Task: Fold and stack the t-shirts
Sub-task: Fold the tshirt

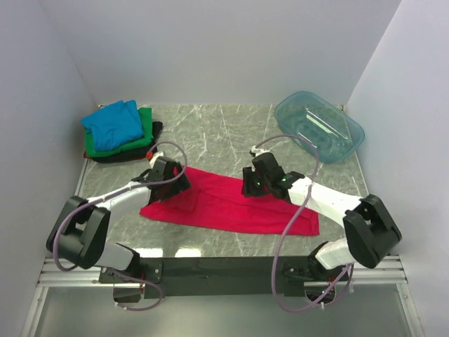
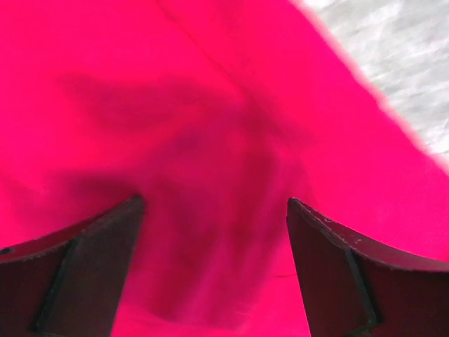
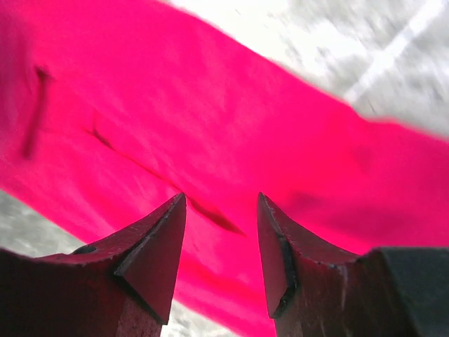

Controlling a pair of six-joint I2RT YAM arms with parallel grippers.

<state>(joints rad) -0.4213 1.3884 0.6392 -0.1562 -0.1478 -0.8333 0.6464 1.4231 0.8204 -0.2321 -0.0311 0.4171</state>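
"While the blue tee (image 1: pixel 112 125), green tee (image 1: pixel 145 133) and black tee (image 1: pixel 121 156) sit stacked at upper left, where is the red tee (image 1: pixel 231 207)?"

"Flat across the middle of the table (image 1: pixel 224 130), as a long band running from centre left down to lower right. It's soft cloth, bright red-pink, with a few shallow creases and a thin seam line. The top under it is grey-green marble."

"And the tub (image 1: pixel 319 126)?"

"Clear teal plastic, rounded, at upper right, well apart from the cloth."

"Left gripper (image 2: pixel 214 202)?"

"Over the band's left end, dark jaws spread wide with nothing between them. Its view is blurred, so I can't tell whether the tips touch the fabric."

"Right gripper (image 3: pixel 219 198)?"

"Above the band's upper edge near the middle. The jaws are about half apart and grip nothing."
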